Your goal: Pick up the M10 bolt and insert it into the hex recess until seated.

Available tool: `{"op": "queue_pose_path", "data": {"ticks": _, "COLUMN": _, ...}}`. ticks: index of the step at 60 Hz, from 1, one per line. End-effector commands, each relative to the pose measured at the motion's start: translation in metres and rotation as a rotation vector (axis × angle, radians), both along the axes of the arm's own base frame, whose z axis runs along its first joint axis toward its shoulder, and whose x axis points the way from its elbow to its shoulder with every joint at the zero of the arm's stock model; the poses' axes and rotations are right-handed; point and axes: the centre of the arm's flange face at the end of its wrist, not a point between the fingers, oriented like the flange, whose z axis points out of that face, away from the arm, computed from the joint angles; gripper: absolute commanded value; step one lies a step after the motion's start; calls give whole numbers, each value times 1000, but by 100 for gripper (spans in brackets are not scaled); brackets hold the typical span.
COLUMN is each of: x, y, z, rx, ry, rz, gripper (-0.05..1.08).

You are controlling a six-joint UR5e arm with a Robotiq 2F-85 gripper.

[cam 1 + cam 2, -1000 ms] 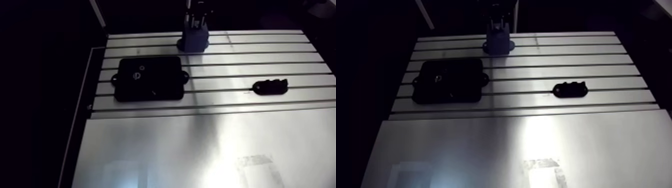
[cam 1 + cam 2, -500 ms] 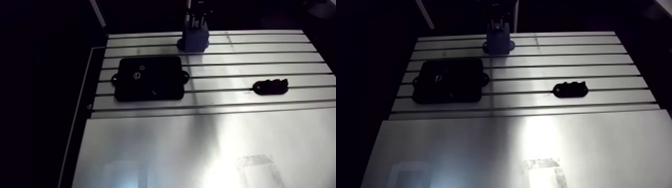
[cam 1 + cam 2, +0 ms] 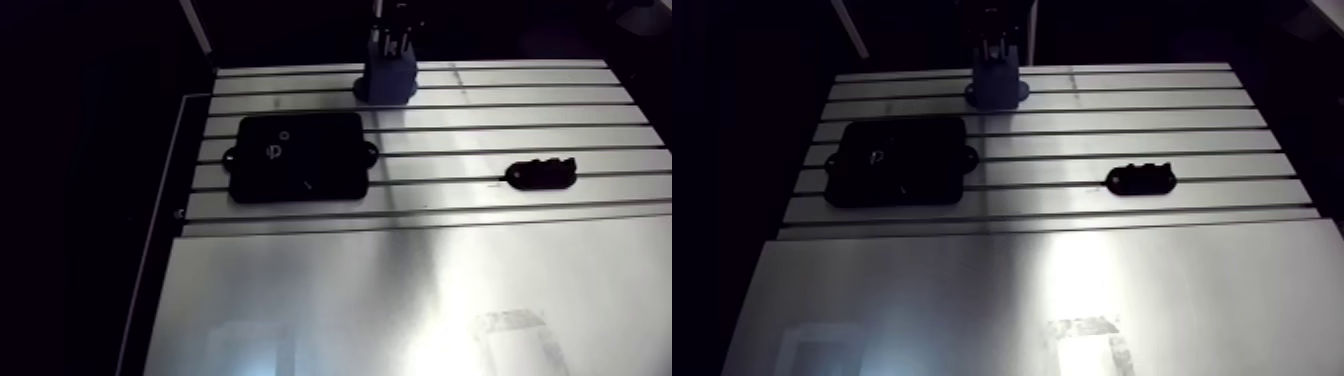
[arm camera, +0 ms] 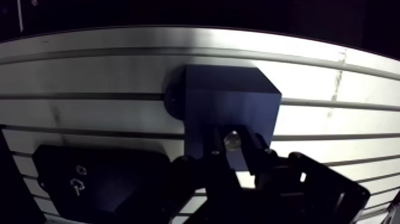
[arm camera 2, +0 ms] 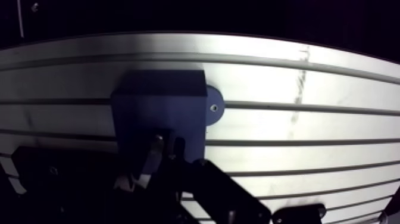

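Note:
A blue block (image 4: 229, 104) stands at the table's far edge, with my gripper (image 4: 233, 149) directly over it. In the wrist view the two dark fingers stand close together, shut on the M10 bolt (image 4: 232, 139), whose shiny round end shows between them above the block's top. The bolt's lower part is hidden by the fingers and the block. In the arm view the gripper (image 3: 397, 35) stays still over the blue block (image 3: 388, 80). The black plate (image 3: 298, 155), with small marks and holes on top, lies nearer on the left. I cannot make out a hex recess.
A small black part (image 3: 541, 174) lies on the slotted table (image 3: 450, 120) to the right. A smooth metal sheet (image 3: 400, 300) covers the near half. The table's left edge runs close beside the black plate.

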Motion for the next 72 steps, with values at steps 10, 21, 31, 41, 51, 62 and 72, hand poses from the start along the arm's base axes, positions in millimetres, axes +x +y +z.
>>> {"op": "queue_pose_path", "data": {"ticks": 10, "x": 0, "y": 0, "z": 0, "rx": 0, "ry": 0, "rz": 0, "gripper": 69}}
{"op": "queue_pose_path", "data": {"ticks": 21, "x": 0, "y": 1, "z": 0, "rx": 0, "ry": 0, "rz": -1, "gripper": 70}}
{"op": "queue_pose_path", "data": {"ticks": 31, "x": 0, "y": 1, "z": 0, "rx": 0, "ry": 0, "rz": -1, "gripper": 71}}
{"op": "queue_pose_path", "data": {"ticks": 41, "x": 0, "y": 1, "z": 0, "rx": 1, "ry": 0, "rz": 0, "gripper": 72}}
{"op": "queue_pose_path", "data": {"ticks": 51, "x": 0, "y": 1, "z": 0, "rx": -4, "ry": -1, "rz": 19, "gripper": 72}}
{"op": "queue_pose_path", "data": {"ticks": 62, "x": 0, "y": 1, "z": 0, "rx": -5, "ry": -1, "rz": 26, "gripper": 73}}
{"op": "queue_pose_path", "data": {"ticks": 72, "x": 0, "y": 1, "z": 0, "rx": -5, "ry": -3, "rz": 39, "gripper": 73}}
